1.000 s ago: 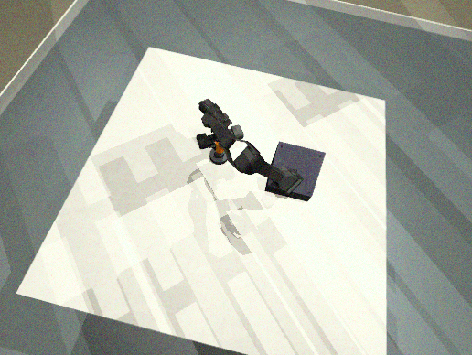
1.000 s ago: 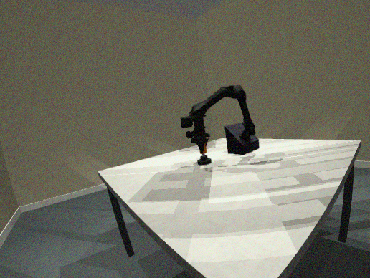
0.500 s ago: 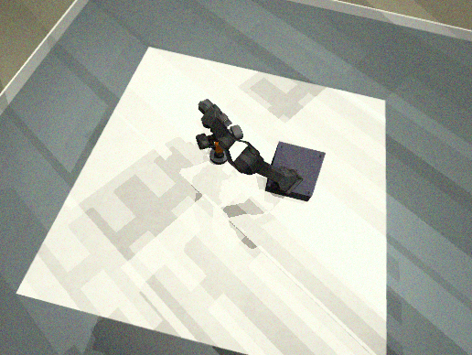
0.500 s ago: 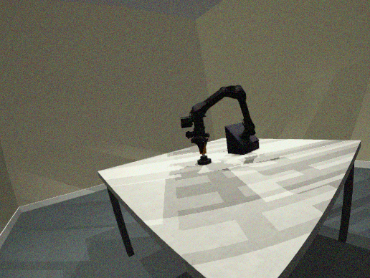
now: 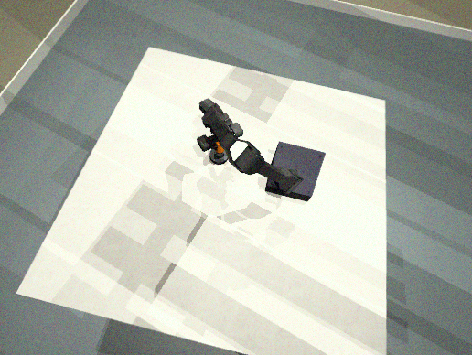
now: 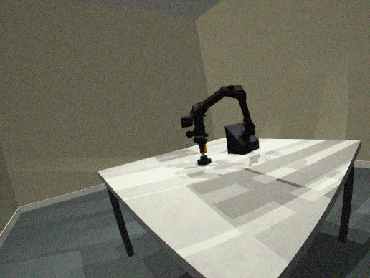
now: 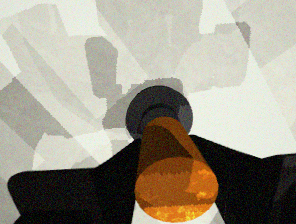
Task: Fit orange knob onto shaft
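Note:
My gripper (image 5: 219,145) (image 6: 203,150) (image 7: 164,141) is shut on the orange knob (image 5: 220,148) (image 6: 204,148) (image 7: 176,189), one finger on each side, pointing down. The knob is upright above the dark round pedestal (image 5: 219,160) (image 6: 204,161) (image 7: 135,111). In the exterior view a short grey piece of the shaft (image 6: 204,155) shows between the knob's lower end and the pedestal. Whether the shaft's tip is inside the hole cannot be told. The hole and both flat sides are hidden. In the wrist view the knob's far end covers the middle of the pedestal.
The arm's dark base block (image 5: 299,166) (image 6: 234,143) stands on the pale table (image 5: 320,256) (image 6: 201,222), to the right of the pedestal in the top and exterior views. The arm arches over from it. Patchy shadows lie across the table top.

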You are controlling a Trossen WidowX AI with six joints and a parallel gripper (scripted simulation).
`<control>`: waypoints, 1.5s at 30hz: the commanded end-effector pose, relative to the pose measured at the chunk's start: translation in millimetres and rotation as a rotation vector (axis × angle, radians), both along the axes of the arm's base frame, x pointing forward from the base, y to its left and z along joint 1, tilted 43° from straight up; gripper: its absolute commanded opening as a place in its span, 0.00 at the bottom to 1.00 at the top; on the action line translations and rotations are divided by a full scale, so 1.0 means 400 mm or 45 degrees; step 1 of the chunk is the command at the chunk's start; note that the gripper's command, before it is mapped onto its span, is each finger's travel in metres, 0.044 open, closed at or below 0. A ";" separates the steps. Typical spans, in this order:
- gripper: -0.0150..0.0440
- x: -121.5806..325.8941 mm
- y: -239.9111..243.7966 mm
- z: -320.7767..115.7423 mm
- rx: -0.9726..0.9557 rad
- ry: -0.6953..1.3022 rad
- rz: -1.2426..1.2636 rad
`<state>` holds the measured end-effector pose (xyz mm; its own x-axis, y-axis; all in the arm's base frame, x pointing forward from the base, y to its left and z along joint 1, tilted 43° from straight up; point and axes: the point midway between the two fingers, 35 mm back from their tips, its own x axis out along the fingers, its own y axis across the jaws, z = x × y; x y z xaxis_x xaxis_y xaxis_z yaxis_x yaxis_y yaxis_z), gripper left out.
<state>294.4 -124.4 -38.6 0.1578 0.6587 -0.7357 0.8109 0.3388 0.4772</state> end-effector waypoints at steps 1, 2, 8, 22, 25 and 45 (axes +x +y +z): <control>0.25 -0.004 -0.004 0.000 -0.015 -0.045 0.048; 0.25 -0.003 -0.004 -0.001 -0.015 -0.045 0.048; 0.25 0.002 -0.002 -0.004 -0.015 -0.046 0.048; 0.25 0.007 0.002 -0.007 -0.015 -0.046 0.048; 0.25 0.007 0.002 -0.007 -0.015 -0.046 0.048; 0.25 0.004 -0.004 -0.001 -0.057 -0.221 0.244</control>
<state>296.0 -124.4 -38.0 0.1545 0.6590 -0.7361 0.6491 0.4940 0.5785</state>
